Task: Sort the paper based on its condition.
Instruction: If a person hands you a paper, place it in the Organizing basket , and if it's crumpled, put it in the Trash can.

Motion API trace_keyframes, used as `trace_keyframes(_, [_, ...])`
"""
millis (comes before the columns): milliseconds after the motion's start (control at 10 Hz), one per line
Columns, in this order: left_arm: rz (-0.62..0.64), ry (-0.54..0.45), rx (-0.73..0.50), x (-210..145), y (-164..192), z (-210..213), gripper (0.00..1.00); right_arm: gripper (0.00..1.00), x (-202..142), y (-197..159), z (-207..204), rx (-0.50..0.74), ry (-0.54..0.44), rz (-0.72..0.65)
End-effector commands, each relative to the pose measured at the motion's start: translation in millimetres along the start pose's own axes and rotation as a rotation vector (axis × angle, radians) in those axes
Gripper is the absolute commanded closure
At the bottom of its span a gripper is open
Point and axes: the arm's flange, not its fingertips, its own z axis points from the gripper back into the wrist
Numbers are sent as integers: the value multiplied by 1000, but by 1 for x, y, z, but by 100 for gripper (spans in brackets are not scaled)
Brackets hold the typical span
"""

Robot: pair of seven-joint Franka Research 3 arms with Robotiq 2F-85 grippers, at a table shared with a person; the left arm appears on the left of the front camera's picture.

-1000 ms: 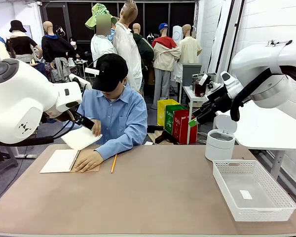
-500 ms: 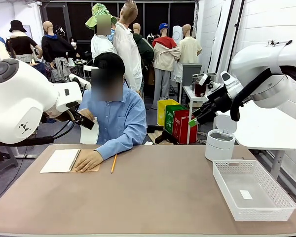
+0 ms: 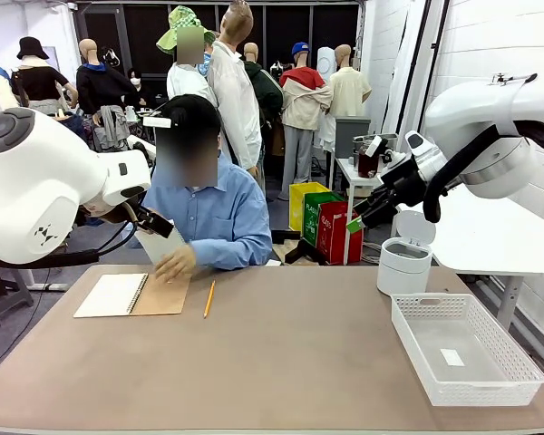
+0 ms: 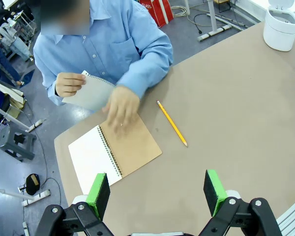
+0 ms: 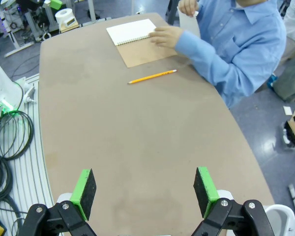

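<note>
A person in a blue shirt sits at the far side and holds one white sheet of paper upright in one hand, off the table. That paper has a torn spiral edge and shows again at the far end of the right wrist view. The person's other hand rests on an open spiral notebook with a brown cover. My left gripper hovers open above the table, short of the notebook. High over the table's right side, my right gripper is also open and holds nothing.
A yellow pencil lies right of the notebook. A white slotted basket with a tiny white tag inside stands at the front right. Behind it is a white lidded bin.
The person has drawn the sheet up from beside the notebook, turned it upright and lifted the head. The hand on the notebook has slid toward the far edge. Both arms are still.
</note>
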Motion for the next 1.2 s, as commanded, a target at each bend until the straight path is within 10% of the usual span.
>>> trace_keyframes(0, [-14,-3,8,-1,0,-1,0,0,0,0,0,2,-4,7])
trace_keyframes(1100, [-14,-3,8,-1,0,-1,0,0,0,0,0,2,-4,7])
